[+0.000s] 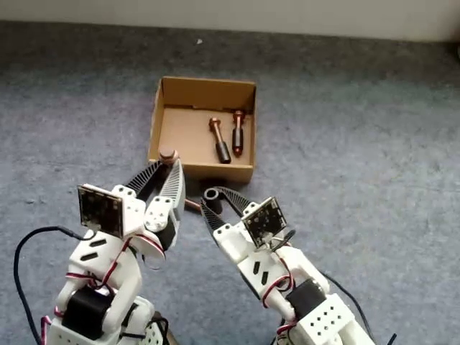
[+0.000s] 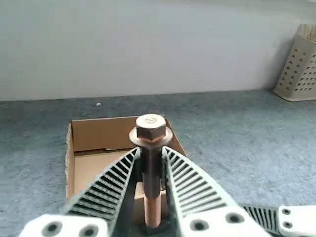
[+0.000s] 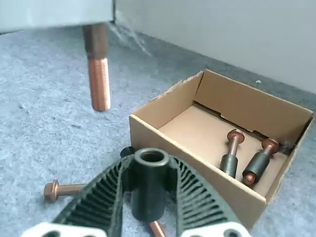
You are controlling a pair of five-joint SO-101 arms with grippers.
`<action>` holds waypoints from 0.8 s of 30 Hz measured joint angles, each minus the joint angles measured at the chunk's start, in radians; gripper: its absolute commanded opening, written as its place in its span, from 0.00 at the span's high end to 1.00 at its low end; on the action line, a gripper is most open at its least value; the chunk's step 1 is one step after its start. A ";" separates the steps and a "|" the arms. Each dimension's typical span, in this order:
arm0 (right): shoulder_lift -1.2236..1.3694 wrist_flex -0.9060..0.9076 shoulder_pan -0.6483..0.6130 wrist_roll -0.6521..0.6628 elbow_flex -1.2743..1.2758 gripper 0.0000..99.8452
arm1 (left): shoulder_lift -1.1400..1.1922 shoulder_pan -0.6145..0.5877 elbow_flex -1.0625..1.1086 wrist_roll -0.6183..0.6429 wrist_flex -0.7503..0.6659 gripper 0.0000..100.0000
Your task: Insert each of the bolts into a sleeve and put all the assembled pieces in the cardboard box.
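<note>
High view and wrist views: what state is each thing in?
left gripper, shut on bolt.
bolt, upright, head up, unsleeved.
right gripper, shut on sleeve.
sleeve, upright, bore empty.
cardboard box, open, two assembled pieces lying inside.
loose bolt, lying on its side, unsleeved.

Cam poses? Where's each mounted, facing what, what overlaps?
High view: fixed above, behind the arms, looking down at the cardboard box; both arms show.
Left wrist view: on the left arm, facing the box past the left gripper holding a bolt.
Right wrist view: on the right arm, facing the box past the right gripper holding a sleeve.
Shared: all three see the box.
</note>
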 measured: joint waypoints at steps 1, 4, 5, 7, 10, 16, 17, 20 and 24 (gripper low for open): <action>0.000 -0.008 0.000 0.000 0.000 0.99 | 0.000 0.017 0.000 0.003 0.000 0.99; -0.002 -0.014 -0.026 0.000 0.000 0.99 | 0.000 0.071 0.000 0.008 0.000 0.99; -0.002 -0.014 -0.038 0.000 0.000 0.99 | 0.000 0.084 0.000 0.008 0.000 0.99; -0.002 -0.014 -0.061 0.000 0.000 0.99 | 0.000 0.095 0.000 0.008 0.000 0.99; -0.002 -0.015 -0.078 0.000 0.000 0.99 | 0.000 0.092 0.000 0.008 0.000 0.99; -0.002 -0.015 -0.078 0.000 0.000 0.99 | 0.000 0.101 0.000 0.008 0.000 0.99; -0.002 -0.021 -0.078 0.000 0.000 0.99 | 0.000 0.101 0.000 0.008 0.000 0.99; -0.002 -0.051 -0.078 0.000 0.000 0.99 | 0.000 0.100 0.000 0.008 0.000 0.99; -0.002 -0.057 -0.078 0.000 0.000 0.99 | 0.000 0.107 0.000 0.008 0.002 0.99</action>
